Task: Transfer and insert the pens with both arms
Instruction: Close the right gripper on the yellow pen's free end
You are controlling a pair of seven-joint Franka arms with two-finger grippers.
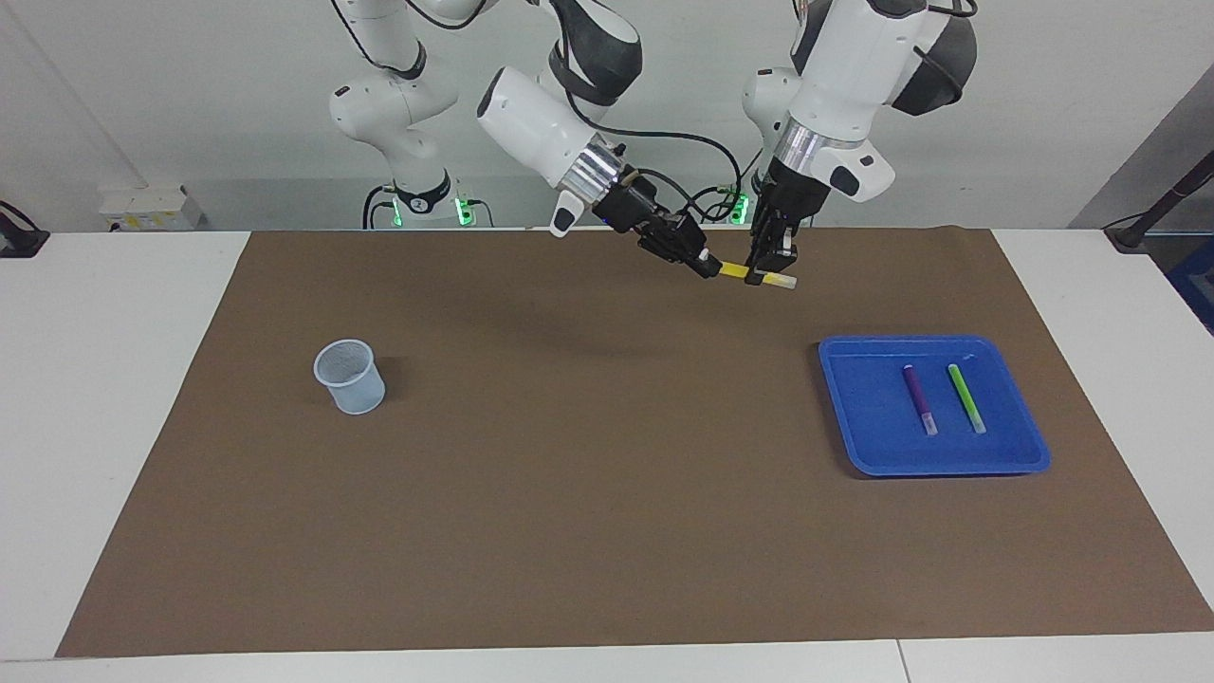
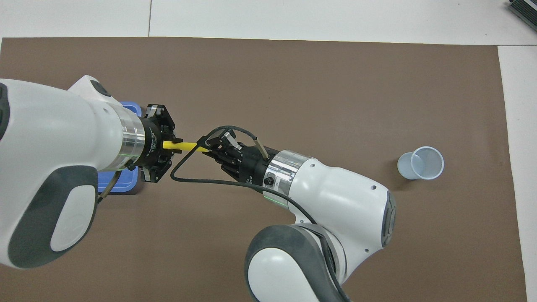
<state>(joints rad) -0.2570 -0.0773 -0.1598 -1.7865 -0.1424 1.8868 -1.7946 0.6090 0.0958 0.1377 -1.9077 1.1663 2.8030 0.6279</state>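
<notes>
Though one pen [image 1: 733,271] aloft, three altogether.

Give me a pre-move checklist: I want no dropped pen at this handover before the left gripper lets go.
1. Left gripper shut on the yellow pen near its pale cap: ok.
2. Right gripper at the pen's other end: ok; whether it has a firm grip: cannot tell.
3. Pen held in the air over the brown mat: ok.
4. Cup upright, mouth open, at the right arm's end: ok.
5. Purple pen and green pen lying apart in the blue tray: ok.
</notes>
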